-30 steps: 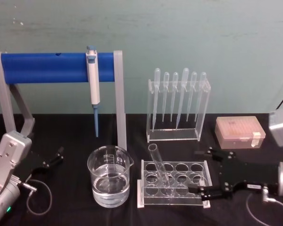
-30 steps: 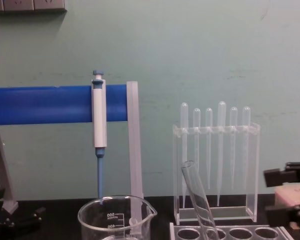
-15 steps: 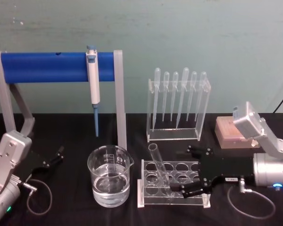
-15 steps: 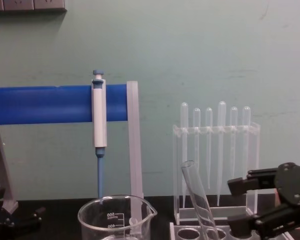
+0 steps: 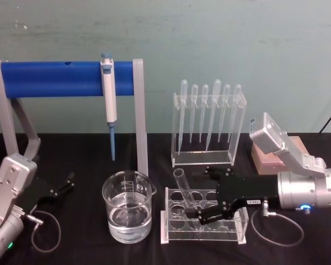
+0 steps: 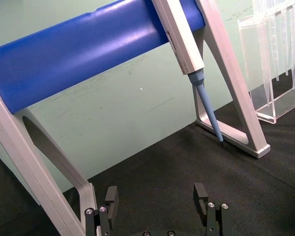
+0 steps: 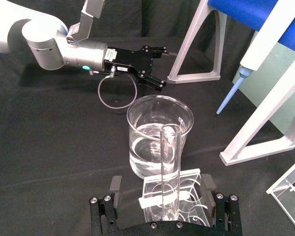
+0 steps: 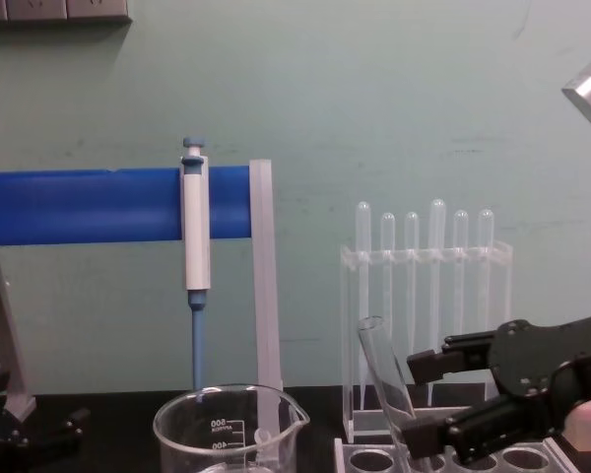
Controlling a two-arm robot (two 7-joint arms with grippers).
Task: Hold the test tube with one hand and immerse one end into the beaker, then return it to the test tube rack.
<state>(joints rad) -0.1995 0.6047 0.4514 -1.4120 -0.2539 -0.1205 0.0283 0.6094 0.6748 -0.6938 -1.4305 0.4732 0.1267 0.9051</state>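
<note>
- The test tube (image 5: 186, 194) was leaned in the left end of the rack (image 5: 231, 235).
- The right gripper (image 5: 205, 193) was held over the rack, fingers spread wide beside the tube.
- The left gripper (image 5: 65, 184) was parked well left of the rack, fingers apart.

Glossy clear glass test tube (image 5: 184, 187), beaker (image 5: 128, 212)

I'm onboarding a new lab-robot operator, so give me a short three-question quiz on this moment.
1. True or false: the test tube is dipped in the beaker.
2. Whose open fingers flank the tube in the test tube rack? A) left B) right C) both
3. Fill in: the beaker holds clear ____.
Key: 1 false, it leans in the rack. 2 B, the right hand; the left hand rests open at far left. 3 liquid.
</note>
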